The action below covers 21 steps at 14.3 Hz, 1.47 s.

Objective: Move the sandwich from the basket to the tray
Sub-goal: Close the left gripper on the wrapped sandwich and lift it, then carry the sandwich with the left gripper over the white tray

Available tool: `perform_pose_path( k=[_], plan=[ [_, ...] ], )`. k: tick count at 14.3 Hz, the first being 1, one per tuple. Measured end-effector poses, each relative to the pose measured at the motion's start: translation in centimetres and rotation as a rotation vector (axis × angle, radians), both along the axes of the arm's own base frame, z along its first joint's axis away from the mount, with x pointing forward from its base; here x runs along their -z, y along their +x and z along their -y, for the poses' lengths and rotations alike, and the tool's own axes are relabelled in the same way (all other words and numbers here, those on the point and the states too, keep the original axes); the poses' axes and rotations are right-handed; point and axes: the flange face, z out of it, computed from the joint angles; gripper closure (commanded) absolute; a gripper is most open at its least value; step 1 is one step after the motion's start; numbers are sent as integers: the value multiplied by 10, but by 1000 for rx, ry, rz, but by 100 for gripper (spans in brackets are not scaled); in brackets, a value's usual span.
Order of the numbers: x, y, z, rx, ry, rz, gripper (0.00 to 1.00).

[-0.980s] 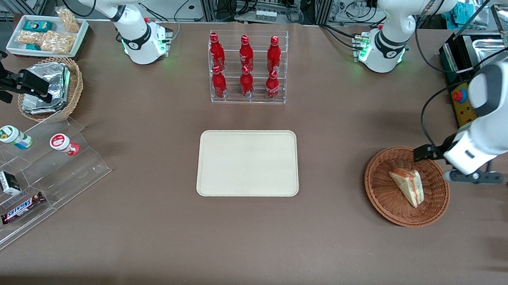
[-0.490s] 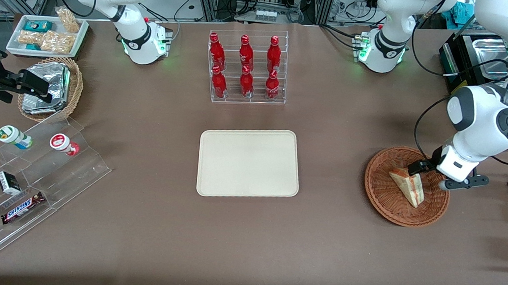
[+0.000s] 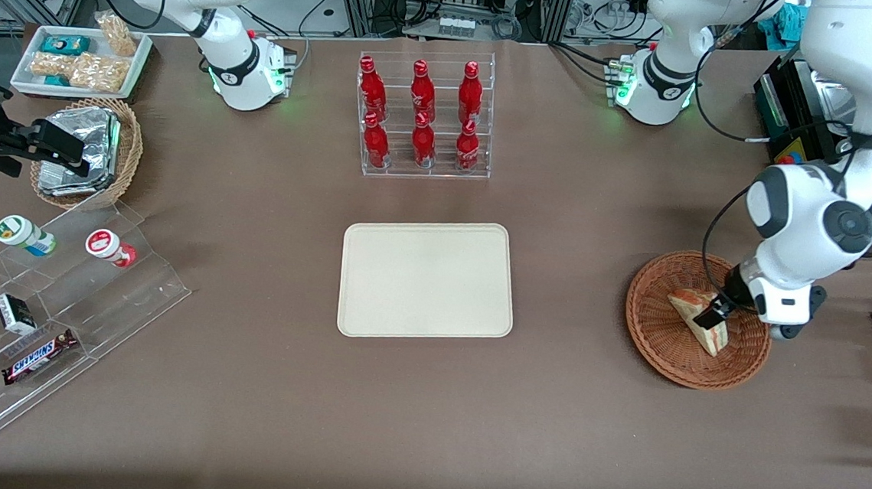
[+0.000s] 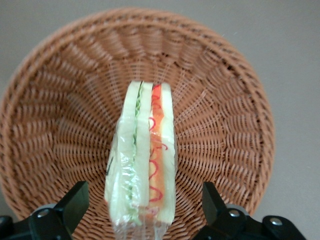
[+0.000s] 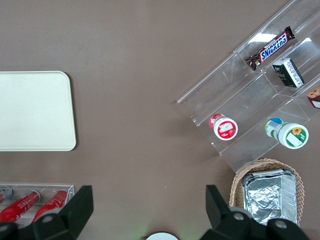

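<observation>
Sandwich (image 4: 142,155) wedge lies inside the basket (image 4: 60,110), resting on the woven floor with its cut face of green and red-orange filling turned up toward the wrist camera. In the wrist view the end effector (image 4: 142,210) straddles it: one dark finger (image 4: 72,202) stands off one bread face, the other off the opposite face, with wicker visible in the gap on each side, so the jaws are spread wide and hold nothing. In the front view the end effector (image 3: 709,317) hangs low over the basket (image 3: 659,352), directly above the sandwich (image 3: 695,318), at the working arm's end of the desk (image 3: 562,422). Only part of the wedge shows there, the dark fingertip covering its middle. The tray (image 3: 427,279) lies flat at the middle of the desk, well apart from the basket, with a clear rack of red bottles (image 3: 422,115) farther from the front camera than the tray.
</observation>
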Motion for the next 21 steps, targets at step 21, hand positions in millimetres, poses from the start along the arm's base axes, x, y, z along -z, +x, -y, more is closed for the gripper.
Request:
perform_pose_path(
  k=[21],
  plan=[
    [-45,-3,325,781,26,-158,96]
  ],
)
